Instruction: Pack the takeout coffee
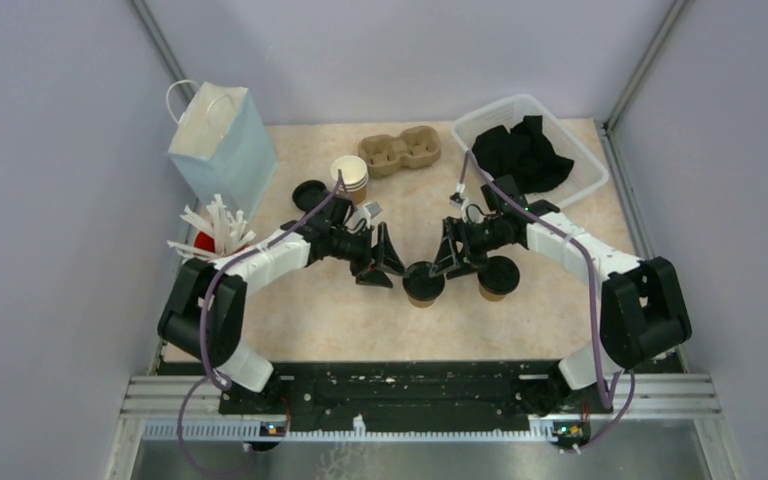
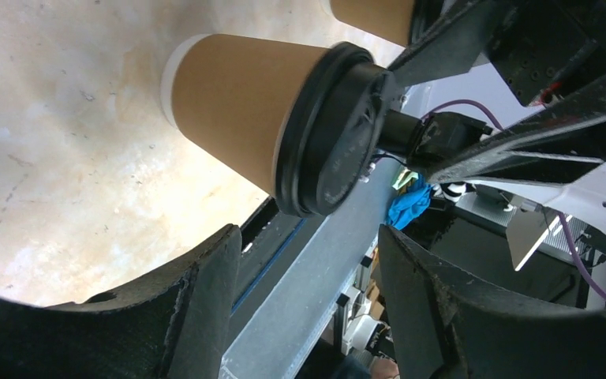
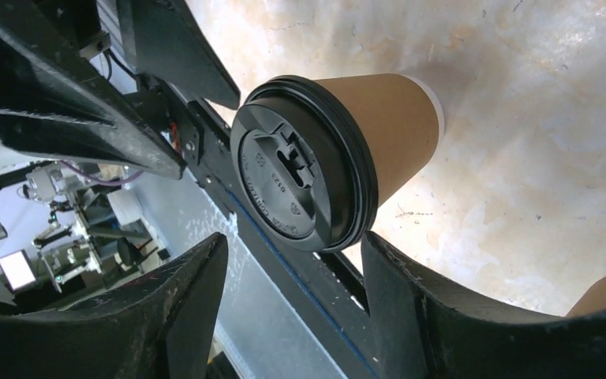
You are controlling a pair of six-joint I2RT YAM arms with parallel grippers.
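Note:
Two kraft-brown coffee cups with black lids stand near the table's front. One cup (image 1: 423, 283) is in the middle, the other (image 1: 497, 278) just to its right. My left gripper (image 1: 385, 262) is open and empty, just left of the middle cup. My right gripper (image 1: 452, 258) is open and empty, between the two cups. The left wrist view shows the middle cup (image 2: 237, 110) beyond the open left gripper (image 2: 308, 253), with the other cup (image 2: 371, 16) at the top. The right wrist view shows the lidded cup (image 3: 300, 185) just past the open right gripper (image 3: 292, 253), its rim close to one finger.
A brown two-hole carrier (image 1: 400, 150) lies at the back. A stack of unlidded cups (image 1: 349, 178) and a loose black lid (image 1: 310, 193) sit beside it. A pale blue paper bag (image 1: 222, 150), a red cup of white sticks (image 1: 210, 235) and a clear bin (image 1: 585, 165) of black cloth stand around.

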